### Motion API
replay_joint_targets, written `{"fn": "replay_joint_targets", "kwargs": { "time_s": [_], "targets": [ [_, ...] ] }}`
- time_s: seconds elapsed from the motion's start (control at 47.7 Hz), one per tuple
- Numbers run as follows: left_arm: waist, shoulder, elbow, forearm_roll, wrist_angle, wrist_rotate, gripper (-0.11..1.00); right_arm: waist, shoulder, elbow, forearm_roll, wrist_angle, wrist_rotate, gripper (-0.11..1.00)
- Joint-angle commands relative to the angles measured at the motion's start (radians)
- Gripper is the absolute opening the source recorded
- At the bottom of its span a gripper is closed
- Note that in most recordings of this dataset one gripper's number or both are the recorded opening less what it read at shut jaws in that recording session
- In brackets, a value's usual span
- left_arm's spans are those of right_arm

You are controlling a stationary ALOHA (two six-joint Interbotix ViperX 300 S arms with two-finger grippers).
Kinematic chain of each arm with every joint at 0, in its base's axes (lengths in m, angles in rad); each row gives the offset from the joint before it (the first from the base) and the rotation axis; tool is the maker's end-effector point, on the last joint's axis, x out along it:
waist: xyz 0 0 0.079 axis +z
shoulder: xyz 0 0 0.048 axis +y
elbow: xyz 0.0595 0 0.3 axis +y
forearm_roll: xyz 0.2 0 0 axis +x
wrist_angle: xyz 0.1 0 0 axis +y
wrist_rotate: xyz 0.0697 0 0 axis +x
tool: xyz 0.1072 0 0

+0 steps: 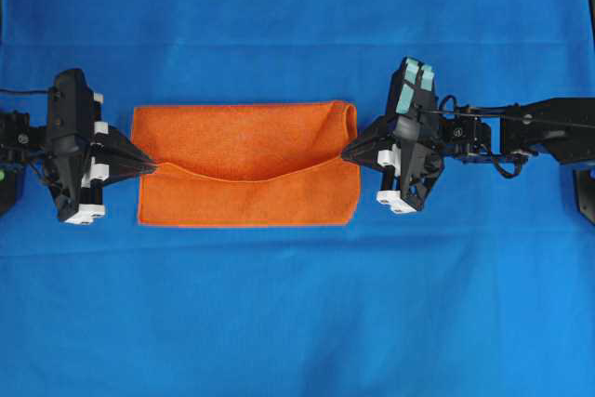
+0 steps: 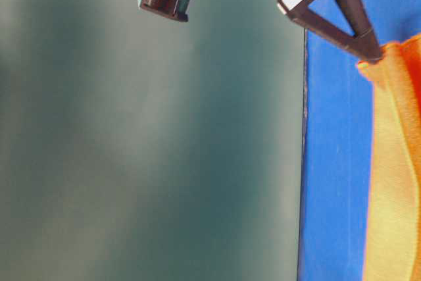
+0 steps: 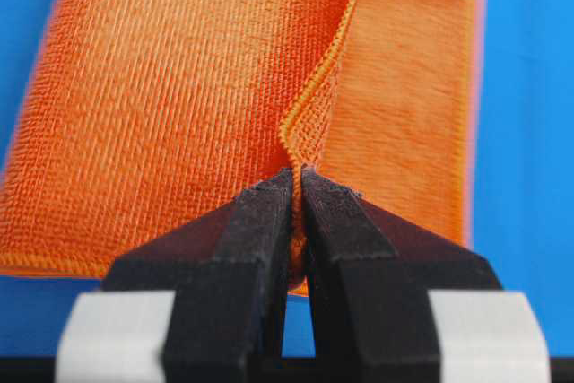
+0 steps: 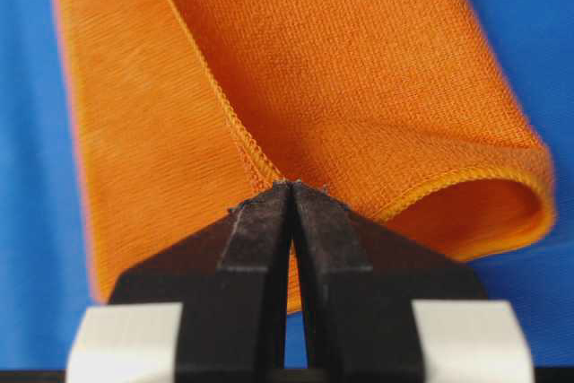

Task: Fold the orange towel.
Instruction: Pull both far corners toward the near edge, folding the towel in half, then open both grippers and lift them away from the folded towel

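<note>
The orange towel (image 1: 246,165) lies on the blue cloth, its far part folded over toward the near edge, with the upper layer's hem sagging in the middle. My left gripper (image 1: 152,167) is shut on the hem corner at the towel's left side; the pinch shows in the left wrist view (image 3: 296,177). My right gripper (image 1: 346,152) is shut on the hem corner at the right side, seen in the right wrist view (image 4: 291,187). The towel (image 4: 341,69) curls into an open loop at its right fold. The table-level view shows a gripper finger (image 2: 358,31) holding the towel's corner (image 2: 395,162).
A large blue cloth (image 1: 297,304) covers the whole table under the towel. Both arms reach in from the left and right sides at mid height.
</note>
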Motion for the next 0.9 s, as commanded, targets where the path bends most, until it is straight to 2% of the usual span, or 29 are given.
{"fn": "replay_joint_targets", "kwargs": {
  "time_s": [0.0,0.23,0.398,0.88],
  "targets": [
    [-0.040,0.000,-0.009,-0.002,-0.011,-0.015,0.01,0.031,-0.025,-0.005,0.002,-0.003,0.015,0.00],
    [-0.115,0.005,-0.009,-0.003,-0.011,-0.066,0.01,0.091,-0.025,0.000,0.002,0.012,0.055,0.00],
    [-0.149,0.006,-0.008,-0.002,-0.011,-0.094,0.01,0.106,-0.023,-0.002,0.002,0.029,0.069,0.00],
    [-0.150,0.008,-0.011,-0.003,-0.014,-0.097,0.01,0.130,-0.002,-0.034,0.005,0.077,0.072,0.01]
  ]
}}
